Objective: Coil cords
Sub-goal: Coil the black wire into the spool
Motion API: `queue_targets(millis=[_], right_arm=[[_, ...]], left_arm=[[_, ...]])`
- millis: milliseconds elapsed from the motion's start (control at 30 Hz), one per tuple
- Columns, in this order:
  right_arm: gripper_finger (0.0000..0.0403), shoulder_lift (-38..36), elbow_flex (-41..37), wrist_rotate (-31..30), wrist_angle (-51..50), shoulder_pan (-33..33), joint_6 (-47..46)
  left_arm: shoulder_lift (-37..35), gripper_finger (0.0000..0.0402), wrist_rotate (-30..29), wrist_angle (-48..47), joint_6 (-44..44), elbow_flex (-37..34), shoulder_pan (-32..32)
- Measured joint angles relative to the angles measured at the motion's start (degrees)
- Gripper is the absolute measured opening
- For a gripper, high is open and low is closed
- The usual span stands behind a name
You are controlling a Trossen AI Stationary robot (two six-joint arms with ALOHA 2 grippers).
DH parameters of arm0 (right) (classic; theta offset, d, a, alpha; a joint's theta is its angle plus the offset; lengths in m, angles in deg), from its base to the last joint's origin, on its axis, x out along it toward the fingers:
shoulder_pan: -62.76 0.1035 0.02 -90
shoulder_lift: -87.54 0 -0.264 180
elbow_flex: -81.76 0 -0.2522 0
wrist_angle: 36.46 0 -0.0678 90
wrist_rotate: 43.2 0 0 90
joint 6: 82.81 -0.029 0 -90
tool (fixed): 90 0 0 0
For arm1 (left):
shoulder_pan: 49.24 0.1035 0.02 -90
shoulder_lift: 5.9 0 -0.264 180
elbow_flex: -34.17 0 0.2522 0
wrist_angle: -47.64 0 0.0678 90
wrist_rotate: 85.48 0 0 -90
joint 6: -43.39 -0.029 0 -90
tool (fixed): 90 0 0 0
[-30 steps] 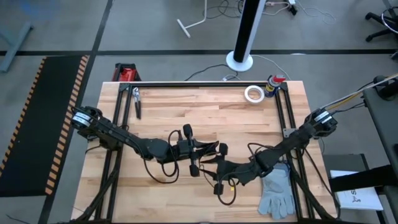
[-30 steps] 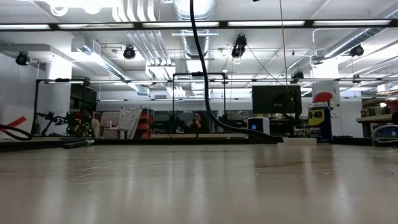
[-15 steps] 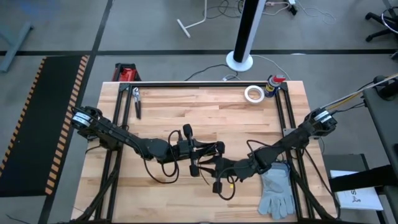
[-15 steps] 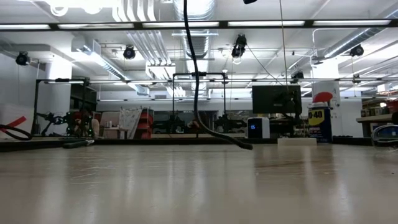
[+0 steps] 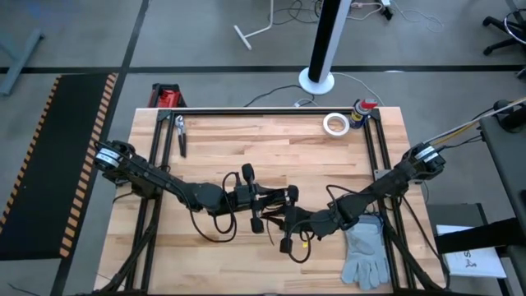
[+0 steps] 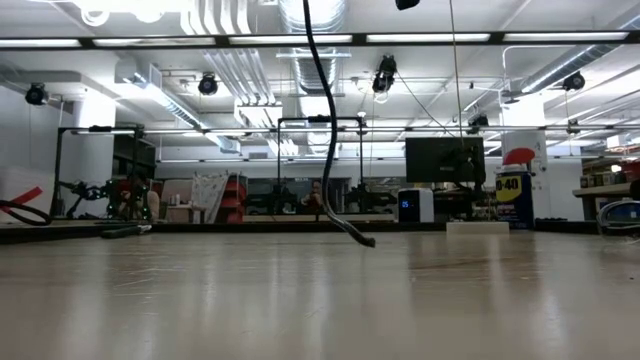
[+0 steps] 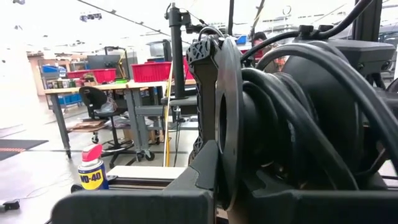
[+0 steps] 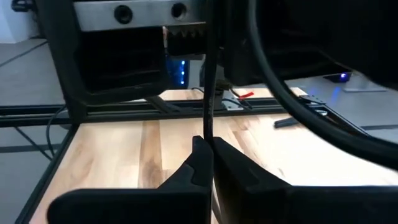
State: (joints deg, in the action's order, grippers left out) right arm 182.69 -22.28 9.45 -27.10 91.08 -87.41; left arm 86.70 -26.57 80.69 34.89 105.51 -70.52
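While both arms meet mid-table, step: cord (image 8: 208,74) being wound.
Cord: thin, black, limp; hangs between the grippers, tail dangling just above the wooden table (image 5: 271,148).
Right gripper (image 8: 206,144): clenched on cord.
Left gripper (image 5: 289,196): fingers' state can't tell; black strands wrapped beside it.
Next: probably another wrap, keeping tension.

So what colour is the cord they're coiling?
Black cord; it shows best in the right wrist view.

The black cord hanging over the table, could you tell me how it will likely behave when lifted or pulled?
Probably floppy: the black cord hangs curved, its free end dangling. Likely light, since the right gripper holds it by a thin pinch. It may swing when moved.
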Motion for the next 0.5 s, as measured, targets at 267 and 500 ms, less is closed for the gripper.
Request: queue_targets(millis=[267,500], right_arm=[[0.0000,-0.16,-0.02,-0.36,0.80,0.04,1.64],[0.0000,-0.22,-0.35,-1.88,-0.71,0.04,1.68]], left_arm=[[0.04,0.0000,0.02,0.30,0.50,-0.18,-0.01],[0.04,0.0000,0.05,0.26,1.21,-0.28,-0.60]])
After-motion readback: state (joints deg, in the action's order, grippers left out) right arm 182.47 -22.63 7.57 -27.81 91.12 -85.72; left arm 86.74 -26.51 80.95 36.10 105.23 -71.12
